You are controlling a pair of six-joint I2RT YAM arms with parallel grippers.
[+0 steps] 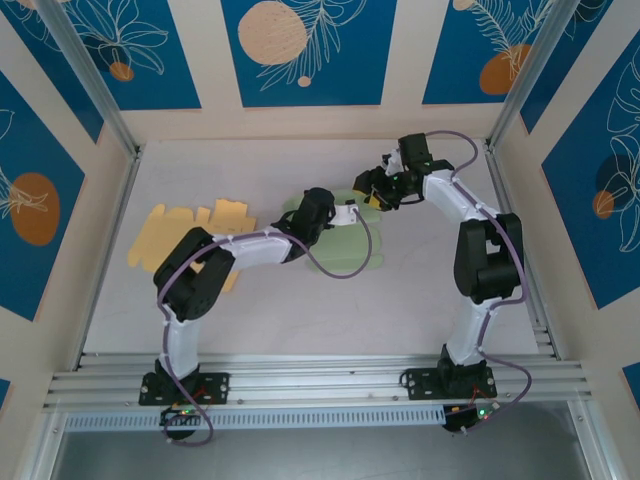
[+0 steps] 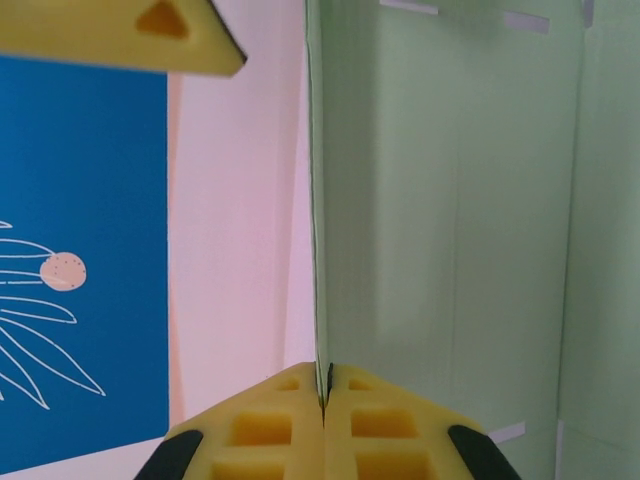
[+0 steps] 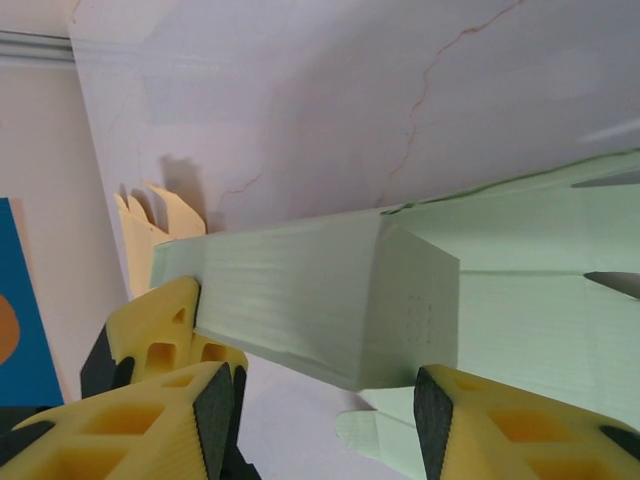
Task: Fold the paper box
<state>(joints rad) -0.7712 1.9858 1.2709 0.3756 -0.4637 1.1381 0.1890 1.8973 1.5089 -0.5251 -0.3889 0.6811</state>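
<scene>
One paper box edge clamped in left pincer; right pincer apart astride it

Near half of table, 6 o'clock of green box: bare, free passage. Yellow cardboard sheet lies at 9 o'clock. Left arm, right arm crowd box from 8 and 2 o'clock.

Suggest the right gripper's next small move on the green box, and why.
Probably open the right gripper wider and back it off the raised panel of the paper box between its fingers. The left gripper is shut on the sheet's thin edge, anchoring it, while the right jaws stand open astride the folded section. Wider jaws should let it clear the fold.
</scene>
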